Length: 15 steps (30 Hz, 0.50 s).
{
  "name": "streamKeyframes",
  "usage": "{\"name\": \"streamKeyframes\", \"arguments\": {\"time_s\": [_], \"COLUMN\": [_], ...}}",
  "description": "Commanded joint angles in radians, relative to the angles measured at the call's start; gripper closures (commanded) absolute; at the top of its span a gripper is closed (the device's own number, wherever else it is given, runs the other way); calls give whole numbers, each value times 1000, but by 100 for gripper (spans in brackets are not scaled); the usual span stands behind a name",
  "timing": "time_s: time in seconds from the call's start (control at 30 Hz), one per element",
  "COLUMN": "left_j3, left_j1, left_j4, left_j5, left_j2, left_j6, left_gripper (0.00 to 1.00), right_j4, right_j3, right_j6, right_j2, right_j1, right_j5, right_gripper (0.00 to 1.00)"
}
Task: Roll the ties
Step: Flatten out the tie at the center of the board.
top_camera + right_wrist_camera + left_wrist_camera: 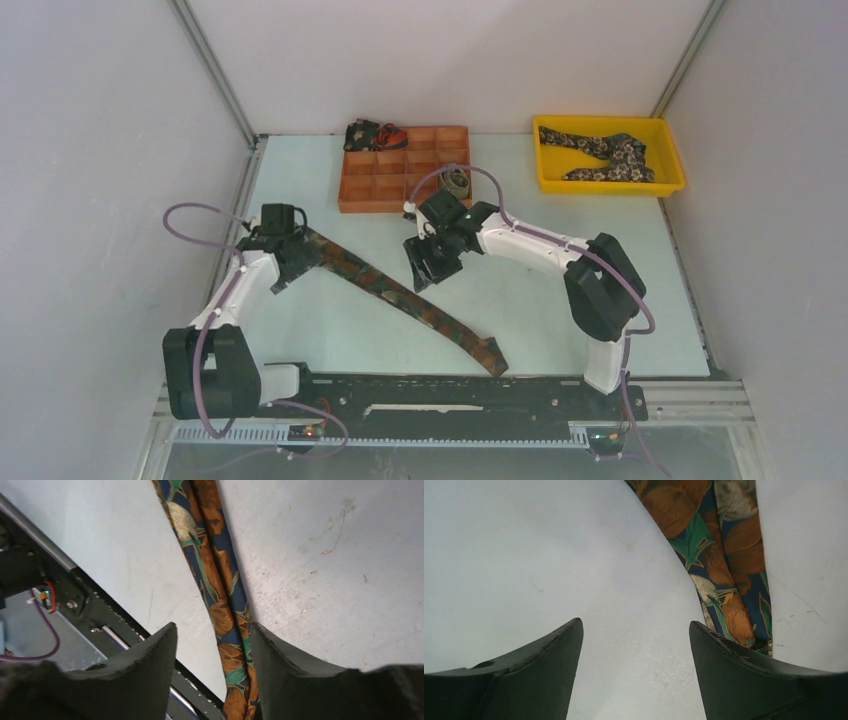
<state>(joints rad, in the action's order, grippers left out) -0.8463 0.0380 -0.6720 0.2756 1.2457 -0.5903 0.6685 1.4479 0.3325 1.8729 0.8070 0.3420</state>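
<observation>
walls (450, 60): plain white panels at 9, 12 and 3 o'clock, nothing hung on them
struts (215, 75): bare aluminium, running up the back corners at 11 and 1
worktop (340, 330): pale mint-white sheet, a few scuffs and scratches
light: soft and even, barely any shadows

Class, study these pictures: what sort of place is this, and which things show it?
Probably a robotics lab work cell: white panel walls box in the table, the left arm and right arm are bolted along its near edge, and ties sit in a yellow bin.
</observation>
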Motion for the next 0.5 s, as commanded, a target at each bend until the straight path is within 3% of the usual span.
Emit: {"name": "streamKeyframes", "arguments": {"time_s": [0.0,0.37,0.47], "left_j3": [50,40,13], "left_j1": [3,-29,-65], "left_j4": [157,273,287], "left_j5": [-112,-154,-161], "left_j2": [24,197,255], "left_j6": [-126,-150,-139], "left_gripper": [17,27,36], "right_j4": [40,-92,-125], "right_j3": [-30,-328,-374], "right_j6": [-32,2,5], "right_j2": [44,14,21], "right_j1": [0,7,27], "right_j5": [-53,33,88], "right_gripper": [46,65,70]}}
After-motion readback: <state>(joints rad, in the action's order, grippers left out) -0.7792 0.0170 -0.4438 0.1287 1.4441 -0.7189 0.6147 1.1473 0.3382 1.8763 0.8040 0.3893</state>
